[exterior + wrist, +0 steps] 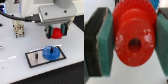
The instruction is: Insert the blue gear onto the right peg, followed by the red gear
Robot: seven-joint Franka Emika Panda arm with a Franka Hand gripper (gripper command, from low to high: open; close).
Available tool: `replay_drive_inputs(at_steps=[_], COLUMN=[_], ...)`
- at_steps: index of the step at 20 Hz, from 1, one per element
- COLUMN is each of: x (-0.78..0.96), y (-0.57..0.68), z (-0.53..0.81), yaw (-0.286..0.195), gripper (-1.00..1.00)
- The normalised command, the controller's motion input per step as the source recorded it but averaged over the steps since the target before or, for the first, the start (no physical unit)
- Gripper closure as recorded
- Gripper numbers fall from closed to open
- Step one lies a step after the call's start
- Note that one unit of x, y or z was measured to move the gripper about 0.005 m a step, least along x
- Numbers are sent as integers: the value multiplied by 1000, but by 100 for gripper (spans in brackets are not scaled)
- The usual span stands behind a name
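Two gears are in the scene, and only one of them is on the plate. The blue gear [50, 52] lies flat on the grey rectangular plate [34, 60], at the end of the plate that is on the exterior view's right. It seems to sit around the right peg there, and the peg itself is visible through the gear's centre hole. Near the other end of the plate stands a thin dark pin [37, 54], upright and free, with nothing on it.

The red gear [132, 42] is in the air, held by the gripper [57, 33] above the white table [67, 70] and a little above and behind the blue gear. It does not touch the blue gear or the plate. In the wrist view the fingers [104, 42] press with their teal pads on two opposite sides of the red gear, so the jaws are closed on it at a middle width. The centre hole of the red gear faces the wrist camera.

Near the far edge of the table, on the exterior view's left, there is a small white and dark device [19, 28]
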Motion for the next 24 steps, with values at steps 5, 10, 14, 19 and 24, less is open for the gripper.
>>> replay_drive_inputs(at_steps=[5, 10, 14, 19, 24], x=[583, 377, 105, 118, 145], y=[-61, -115, -168, -120, -79], z=[12, -48, -102, -22, 204], yaw=[0, 0, 0, 0, 0], gripper=[100, 100, 100, 100, 100])
